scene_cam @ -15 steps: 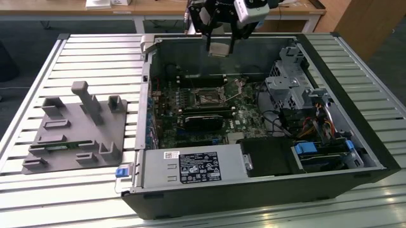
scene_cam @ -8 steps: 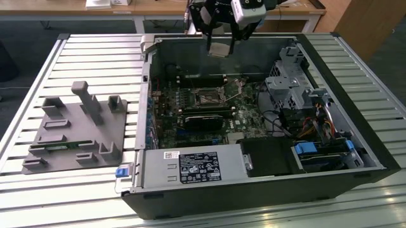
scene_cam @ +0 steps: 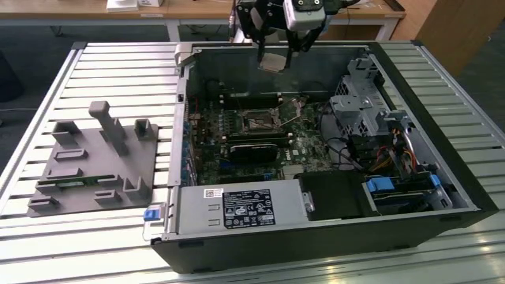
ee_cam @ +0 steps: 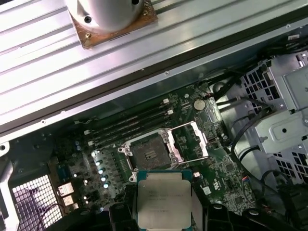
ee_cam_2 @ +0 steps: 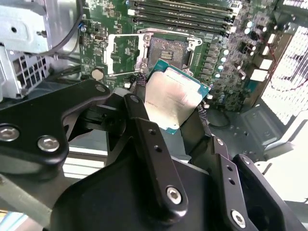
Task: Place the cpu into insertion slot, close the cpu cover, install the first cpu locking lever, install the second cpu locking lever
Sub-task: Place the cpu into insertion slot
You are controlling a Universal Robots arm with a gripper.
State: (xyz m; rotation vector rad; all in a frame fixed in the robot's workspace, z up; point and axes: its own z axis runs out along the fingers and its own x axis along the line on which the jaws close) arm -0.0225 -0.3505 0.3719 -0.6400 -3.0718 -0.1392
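Note:
My gripper [scene_cam: 274, 58] hangs above the open computer case, over its far side, shut on the cpu [scene_cam: 274, 61]. The cpu [ee_cam_2: 175, 98] is a flat square chip with a dull silver top and a green edge, clamped between the two black fingers [ee_cam_2: 139, 115]. It is also seen in the first wrist view, cpu [ee_cam: 163, 197], held level. Well below it lies the insertion slot [ee_cam: 149, 155], a bare black square recess in the green board [scene_cam: 256, 121]. The cpu cover [ee_cam: 190, 142], a silver frame with a window, stands swung open beside the slot [ee_cam_2: 168, 50], cover [ee_cam_2: 124, 55].
Long black memory slots [ee_cam: 130, 124] run beside the socket. A metal drive cage [scene_cam: 363, 112] with cables fills the case's side at the exterior view's right, and a power supply [scene_cam: 236, 207] sits at the near end. A grey fixture plate [scene_cam: 94, 160] rests on the slatted table.

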